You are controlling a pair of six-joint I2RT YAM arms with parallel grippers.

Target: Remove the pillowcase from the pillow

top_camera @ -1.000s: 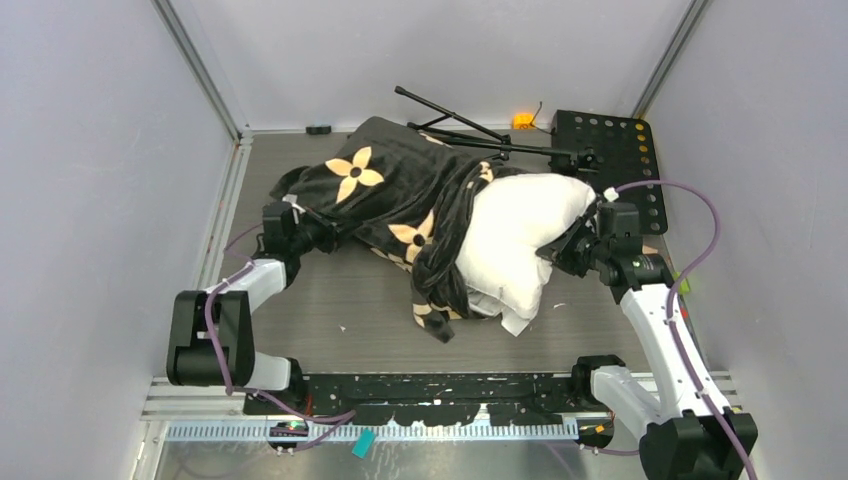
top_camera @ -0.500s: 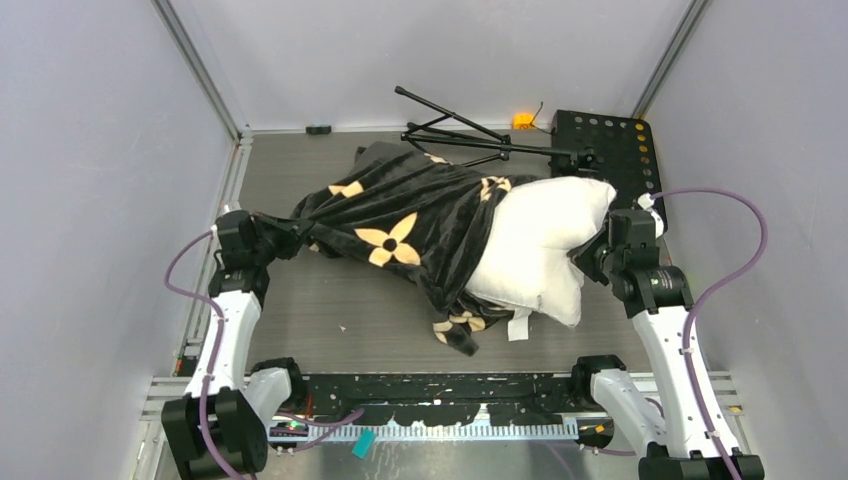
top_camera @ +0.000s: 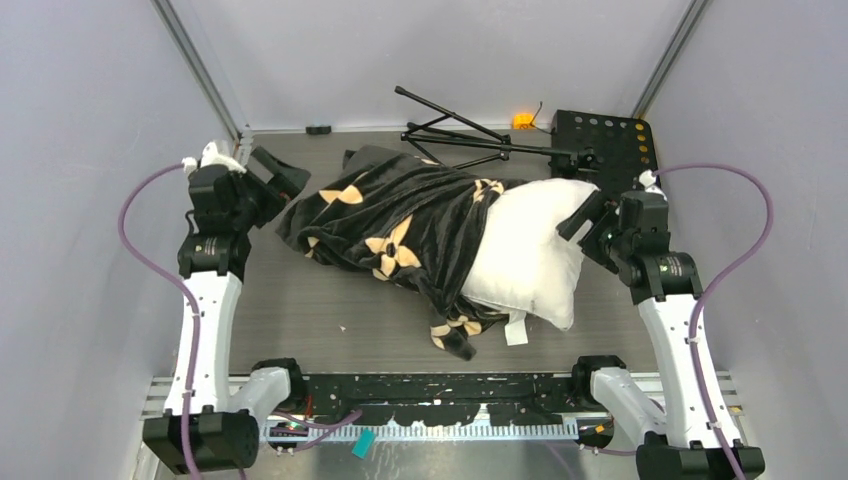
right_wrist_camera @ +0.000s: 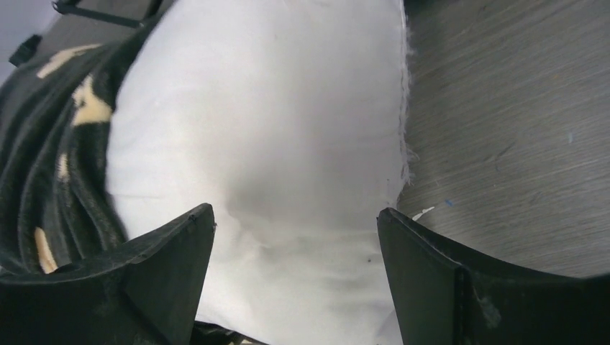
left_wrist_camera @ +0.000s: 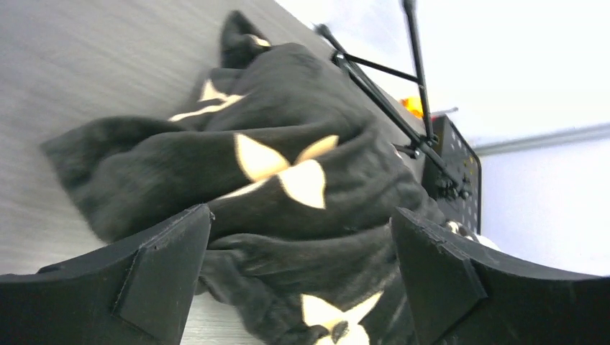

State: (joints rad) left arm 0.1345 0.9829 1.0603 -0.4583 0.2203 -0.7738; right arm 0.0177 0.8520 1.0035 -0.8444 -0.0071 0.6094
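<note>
Grey wood-grain counter (top_camera: 320,310) enclosed by pale walls. The pillow (top_camera: 530,250) lies right of centre, its right part bare and white. The pillowcase (top_camera: 400,210) covers the pillow's left part and spreads in loose folds toward the left. Left pincer (top_camera: 268,185): jaws spread wide, empty, well above the pillowcase's left end. Right pincer (top_camera: 590,228): likewise wide, holding nothing, facing the pillow's right side. A folded black stand (top_camera: 470,135) and a perforated plate (top_camera: 615,150) lie at the far edge.
</note>
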